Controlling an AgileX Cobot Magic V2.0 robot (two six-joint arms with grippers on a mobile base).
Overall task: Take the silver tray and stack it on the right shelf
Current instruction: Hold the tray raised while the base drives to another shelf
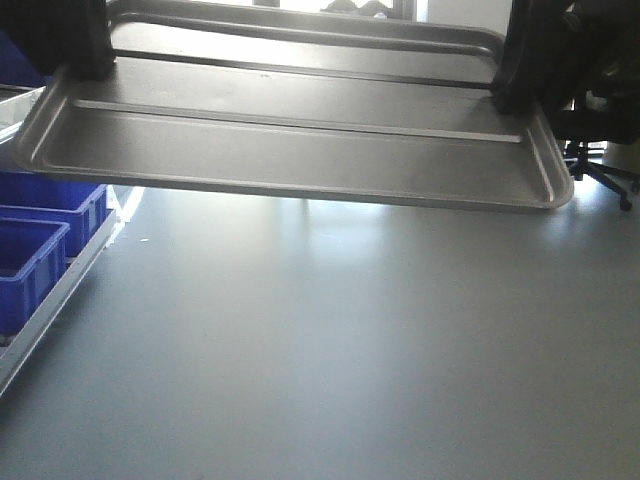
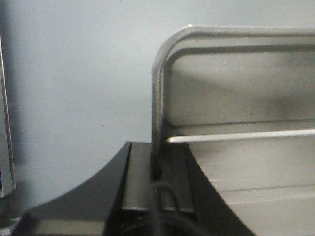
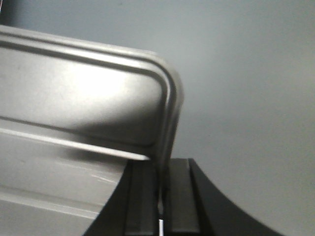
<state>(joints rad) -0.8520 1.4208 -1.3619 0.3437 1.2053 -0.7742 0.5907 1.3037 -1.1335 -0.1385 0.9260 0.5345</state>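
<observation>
The tray hangs in the air above the grey surface, touching nothing below it. It fills the upper part of the front view and stretches almost from the left edge to the right. Its near rim dips slightly toward the right, and two long ridges run across its base.

The left gripper is pressed together on the tray's left short rim, with a dark finger on either side of the metal edge. The right gripper pinches the right short rim in the same way, just near a rounded corner.

Blue bins sit low on the left, below the tray's left end. An office chair stands far right, behind the tray's right corner.
</observation>
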